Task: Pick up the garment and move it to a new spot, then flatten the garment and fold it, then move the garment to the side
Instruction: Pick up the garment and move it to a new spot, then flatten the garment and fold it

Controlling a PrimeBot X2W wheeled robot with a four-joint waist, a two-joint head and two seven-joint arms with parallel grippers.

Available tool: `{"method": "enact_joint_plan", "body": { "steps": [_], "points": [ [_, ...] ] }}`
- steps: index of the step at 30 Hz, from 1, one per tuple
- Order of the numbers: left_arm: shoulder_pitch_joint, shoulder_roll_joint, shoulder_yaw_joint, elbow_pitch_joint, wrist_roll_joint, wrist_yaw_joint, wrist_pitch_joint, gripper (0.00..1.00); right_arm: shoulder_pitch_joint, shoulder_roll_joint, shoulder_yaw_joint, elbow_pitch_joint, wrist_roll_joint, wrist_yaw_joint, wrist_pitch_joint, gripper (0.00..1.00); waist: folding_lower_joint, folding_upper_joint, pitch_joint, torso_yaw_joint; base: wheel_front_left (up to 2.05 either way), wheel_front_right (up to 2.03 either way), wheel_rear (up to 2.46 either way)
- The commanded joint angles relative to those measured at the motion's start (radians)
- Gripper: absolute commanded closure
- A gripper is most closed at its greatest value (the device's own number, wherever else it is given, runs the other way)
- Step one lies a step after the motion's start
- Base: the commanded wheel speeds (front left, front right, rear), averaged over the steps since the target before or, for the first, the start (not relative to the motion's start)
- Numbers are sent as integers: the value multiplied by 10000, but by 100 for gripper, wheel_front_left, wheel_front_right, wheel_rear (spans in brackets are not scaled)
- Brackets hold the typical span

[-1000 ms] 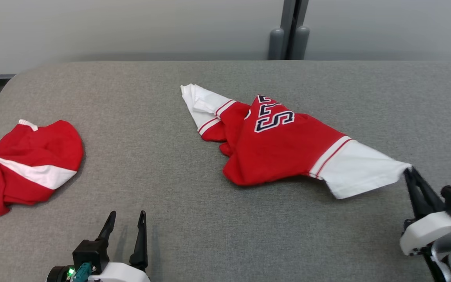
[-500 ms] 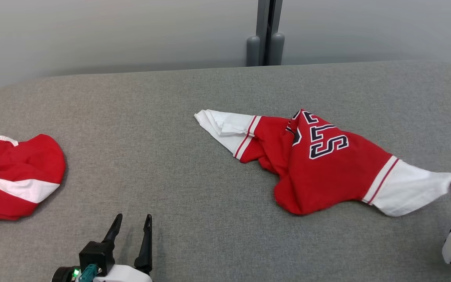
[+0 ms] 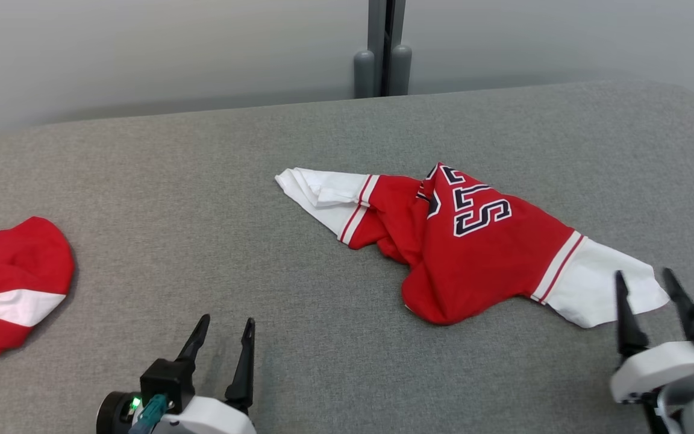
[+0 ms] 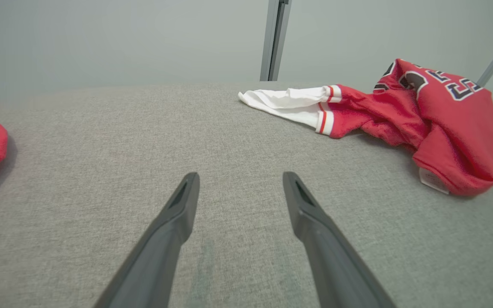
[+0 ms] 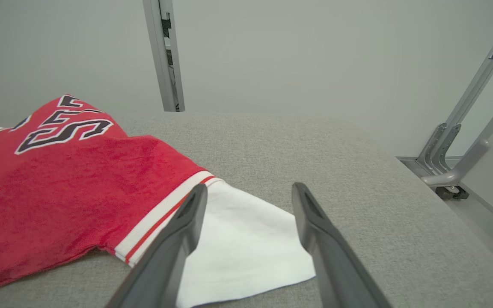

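The garment (image 3: 473,247) is a red jersey with white sleeves and dark lettering, lying bunched on the grey table (image 3: 202,211) right of centre. Its near white sleeve (image 5: 246,244) rests flat on the cloth surface. My right gripper (image 3: 645,286) stands open just above that sleeve's tip, holding nothing; its fingers (image 5: 173,244) straddle the white corner in the right wrist view (image 5: 248,192). At the lower left, my left gripper (image 3: 223,331) is open and empty over bare table (image 4: 238,182), with the garment (image 4: 439,111) off to its right.
A second red and white garment (image 3: 9,283) lies crumpled at the table's left edge. Grey posts (image 3: 383,60) stand behind the table against a pale wall. The table's right edge (image 5: 400,171) drops to a metal frame (image 5: 456,154) on the floor.
My right gripper has opened and let go of the white sleeve, which now lies on the table. The head camera has turned, shifting the whole picture. The left gripper stays open.
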Motion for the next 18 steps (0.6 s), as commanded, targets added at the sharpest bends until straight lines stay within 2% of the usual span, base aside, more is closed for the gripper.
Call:
{"method": "enact_joint_plan", "body": {
  "steps": [1,9,18],
  "points": [
    [-219,32,-58,-39,-61,-17,-2,0,43,5,109,-76,88,-3,-1,0,0,0,70,-66,0,0,0],
    [-663,36,-586,-77,-184,142,-2,0,-196,513,2184,-385,566,-3,-1,0,0,0,322,-84,0,0,0],
    [-626,33,-711,72,-235,154,-4,0,-735,686,4876,205,915,-3,-1,0,0,0,415,571,0,0,0]
  ]
}}
